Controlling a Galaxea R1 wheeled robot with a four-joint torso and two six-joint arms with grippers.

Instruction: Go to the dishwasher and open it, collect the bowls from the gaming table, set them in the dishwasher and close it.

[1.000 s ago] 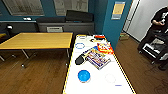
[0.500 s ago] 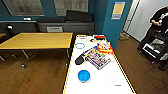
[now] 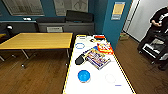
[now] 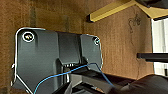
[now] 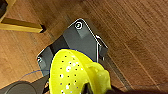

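The gaming table (image 3: 100,83), glossy white with a yellow rim, stretches away from me in the head view. A bright blue bowl (image 3: 83,75) stands on its near part, towards the left rim. In the right wrist view a yellow-green bowl (image 5: 72,75) with small holes hangs above the wooden floor, and my right gripper (image 5: 87,87) is shut on its edge. My left gripper (image 4: 75,88) is a dark shape low over the floor beside a table leg (image 4: 110,11). The dishwasher is out of view.
Colourful game boxes (image 3: 98,58), a red box (image 3: 105,47), a black object (image 3: 79,60) and a blue ring (image 3: 80,45) lie farther along the gaming table. A wooden table (image 3: 37,40) stands to the left. A person (image 3: 160,22) with a rig is at the right.
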